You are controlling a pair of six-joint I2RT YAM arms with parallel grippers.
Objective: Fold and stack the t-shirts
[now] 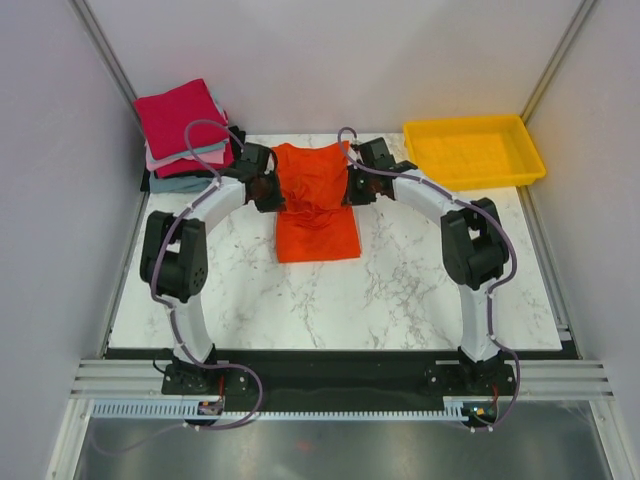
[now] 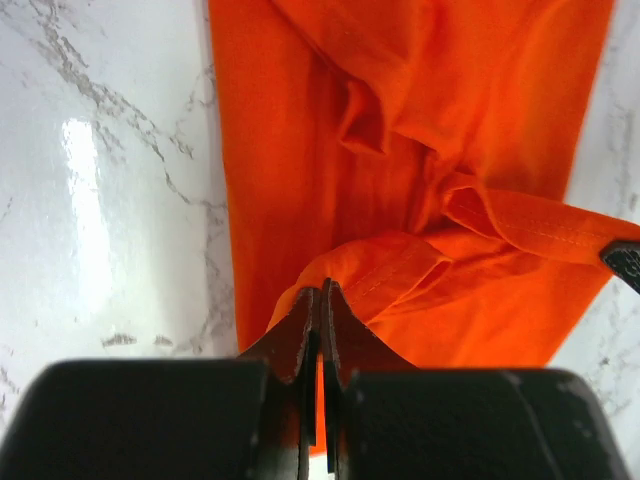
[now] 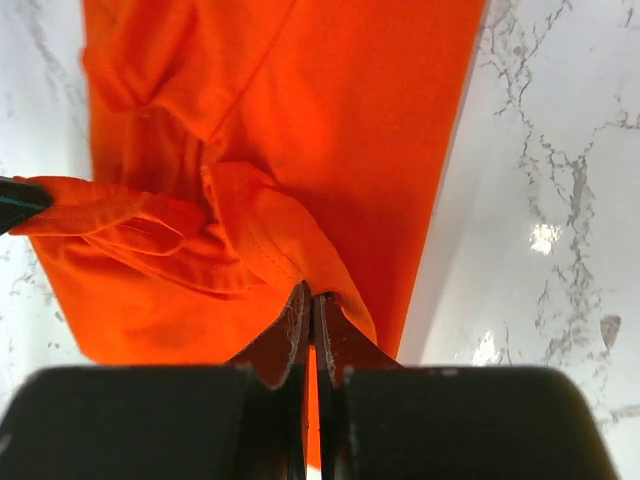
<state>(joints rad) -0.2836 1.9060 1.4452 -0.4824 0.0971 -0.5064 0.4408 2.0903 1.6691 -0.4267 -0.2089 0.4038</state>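
Closest to my wrist cameras are the fingertips themselves: the left pincer [image 2: 320, 300] is pressed together on a bunched edge of the orange-red t-shirt [image 1: 316, 200], and the right pincer [image 3: 311, 300] is nipping the opposite edge in the same way. From overhead, both arms reach in toward the far middle of the counter [image 1: 400, 290], one on each side of the shirt's far end. That end is raised and puckered between them, while the near end lies flat on the marble.

The shirt already looks narrowed into a long band, so I judge its sides to be folded in. The lengthwise fold is what I have in hand, and it is not yet finished.

A stack of folded t-shirts [image 1: 185, 130] sits at the far left corner, crimson on top with paler and darker layers under it. The yellow tray [image 1: 530, 165] at the far right looks empty. What's left, as I read it, is to lay this fold down and carry the orange one onto the stack
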